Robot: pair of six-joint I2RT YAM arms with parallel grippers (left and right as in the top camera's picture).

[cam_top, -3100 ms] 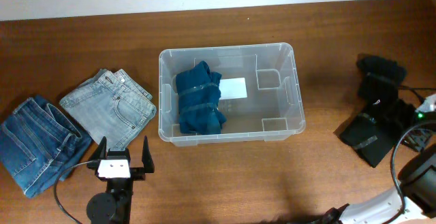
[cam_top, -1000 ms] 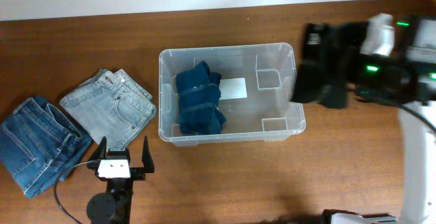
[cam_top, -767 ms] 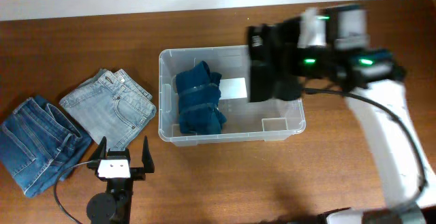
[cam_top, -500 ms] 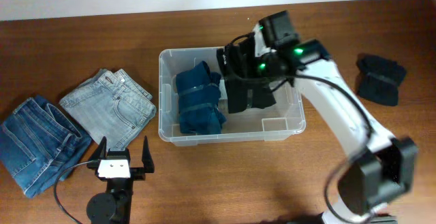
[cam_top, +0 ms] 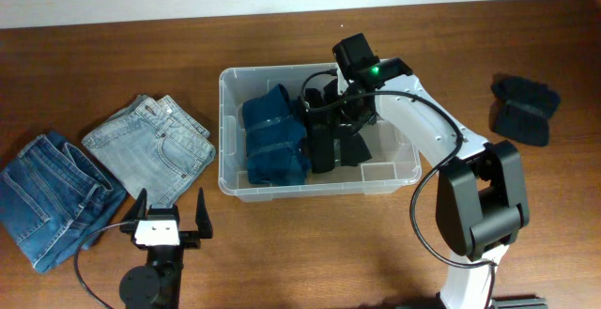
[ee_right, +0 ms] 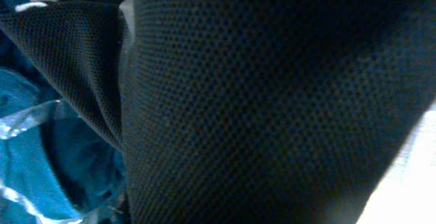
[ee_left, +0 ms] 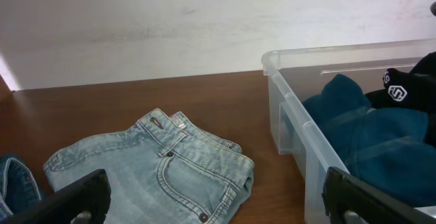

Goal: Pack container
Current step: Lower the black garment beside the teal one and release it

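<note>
Over the container [cam_top: 282, 189] at centre frame, a black mesh garment [cam_top: 324, 147] is held in the right gripper's fingers. Released crooked, the garment could drape the rim. The left gripper [cam_top: 170, 204] rests with fingers spread.

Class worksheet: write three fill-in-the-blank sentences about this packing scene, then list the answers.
1. The ___ arm reaches into the container, where a black garment sits beside a blue garment.
2. The light jeans lie between the darker jeans and the ___.
3. The left gripper has its fingers ___.
Answers: right; container; open.
</note>
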